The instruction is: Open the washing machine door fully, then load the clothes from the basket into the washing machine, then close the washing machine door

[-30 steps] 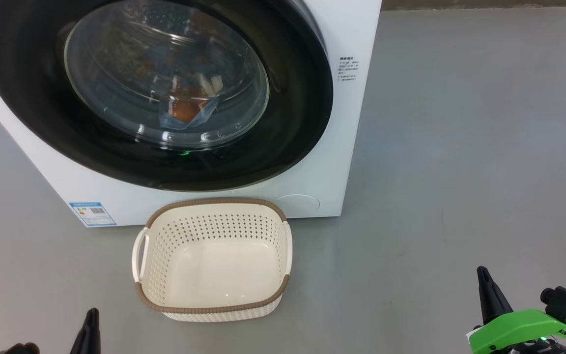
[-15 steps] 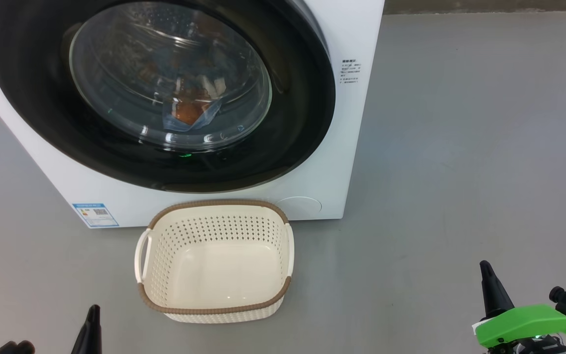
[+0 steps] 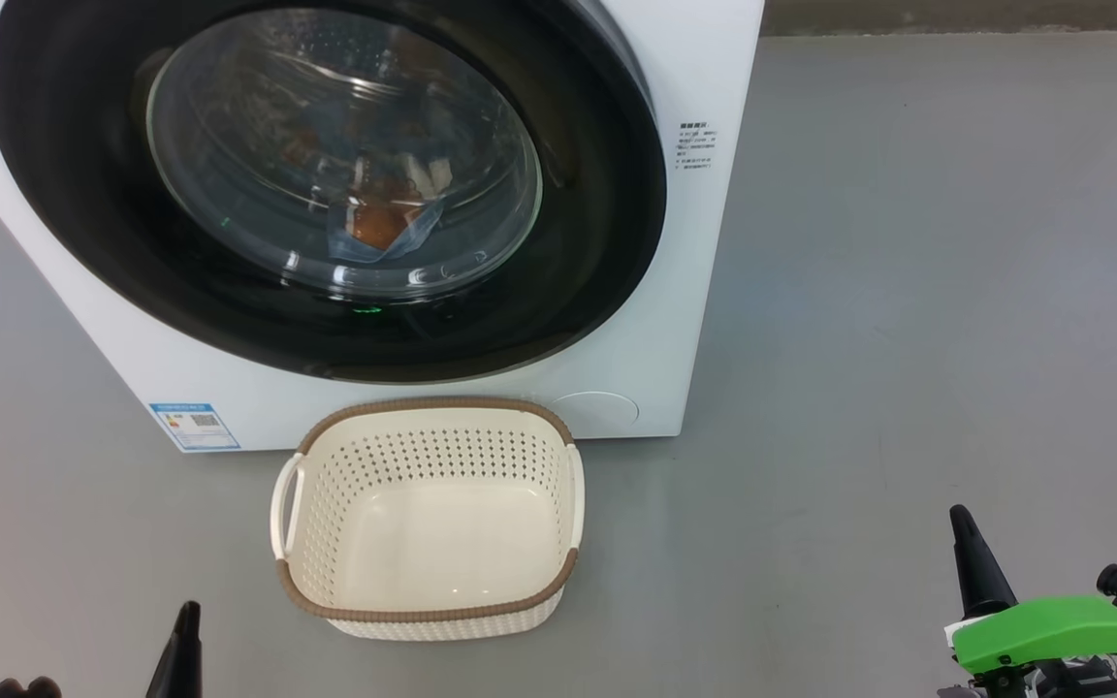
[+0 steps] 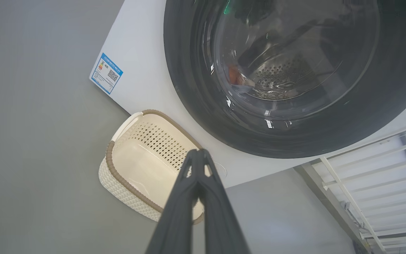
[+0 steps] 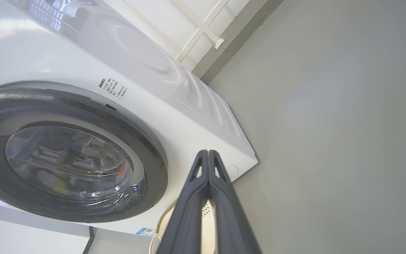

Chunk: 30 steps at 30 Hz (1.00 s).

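Note:
The white washing machine (image 3: 704, 58) stands ahead with its black-rimmed round door (image 3: 607, 242) closed flat against the front. Through the glass I see light blue and orange clothes (image 3: 379, 228) lying in the drum. On the floor just in front sits the cream basket (image 3: 428, 514), with nothing in it. My left gripper (image 3: 185, 630) is low at the left, shut and holding nothing; in its wrist view the shut left gripper (image 4: 198, 152) points over the basket (image 4: 146, 165). My right gripper (image 3: 968, 543) is low at the right, shut and holding nothing, well away from the machine.
Grey floor (image 3: 908, 291) spreads wide to the right of the machine. A blue label (image 3: 195, 427) marks the machine's lower left corner. A white railing (image 4: 372, 165) and a pale wall (image 5: 203, 24) stand behind the machine.
The whole head view has shifted a little, so the machine and basket sit slightly lower and to the right. The door, clothes and basket have not moved. Both grippers stay shut.

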Motion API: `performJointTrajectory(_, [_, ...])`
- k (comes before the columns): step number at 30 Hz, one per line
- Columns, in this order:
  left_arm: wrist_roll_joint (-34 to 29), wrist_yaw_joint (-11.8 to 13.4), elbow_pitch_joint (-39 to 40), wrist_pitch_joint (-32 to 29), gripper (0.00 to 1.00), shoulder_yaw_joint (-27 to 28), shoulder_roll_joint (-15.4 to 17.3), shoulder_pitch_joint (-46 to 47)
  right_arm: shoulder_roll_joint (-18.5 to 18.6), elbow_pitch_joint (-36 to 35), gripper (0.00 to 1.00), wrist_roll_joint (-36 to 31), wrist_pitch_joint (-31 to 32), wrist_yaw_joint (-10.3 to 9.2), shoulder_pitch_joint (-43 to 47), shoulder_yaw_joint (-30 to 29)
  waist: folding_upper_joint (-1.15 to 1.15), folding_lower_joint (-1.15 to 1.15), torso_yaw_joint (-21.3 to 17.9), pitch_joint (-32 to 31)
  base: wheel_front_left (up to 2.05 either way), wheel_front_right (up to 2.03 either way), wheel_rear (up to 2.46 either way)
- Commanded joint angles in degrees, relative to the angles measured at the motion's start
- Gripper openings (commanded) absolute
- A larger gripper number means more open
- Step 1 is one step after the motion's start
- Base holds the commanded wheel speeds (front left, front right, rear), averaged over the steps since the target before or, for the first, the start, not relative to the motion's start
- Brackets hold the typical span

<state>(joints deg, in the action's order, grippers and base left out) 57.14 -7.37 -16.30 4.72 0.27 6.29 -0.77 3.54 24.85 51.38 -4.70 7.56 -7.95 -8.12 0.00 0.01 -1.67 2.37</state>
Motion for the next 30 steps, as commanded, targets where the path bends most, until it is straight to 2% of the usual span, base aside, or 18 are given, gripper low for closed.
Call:
performJointTrajectory(1, [1.8,-0.1,1.6,-0.4,0.00,1.5,0.6,3.1,0.1,-1.9,0.00,2.1,0.5,-0.04,0.2,0.8,0.00,0.00,0.1,-0.1,0.00,0.00,0.00])
performJointTrajectory(30, [16.6,-0.1,1.9,-5.1,0.00,3.5,-1.1,4.8,-0.2,-5.9,0.00,19.3,5.3,-0.05,0.9,1.1,0.00,0.00,0.8,-1.0,0.00,0.00,0.00])
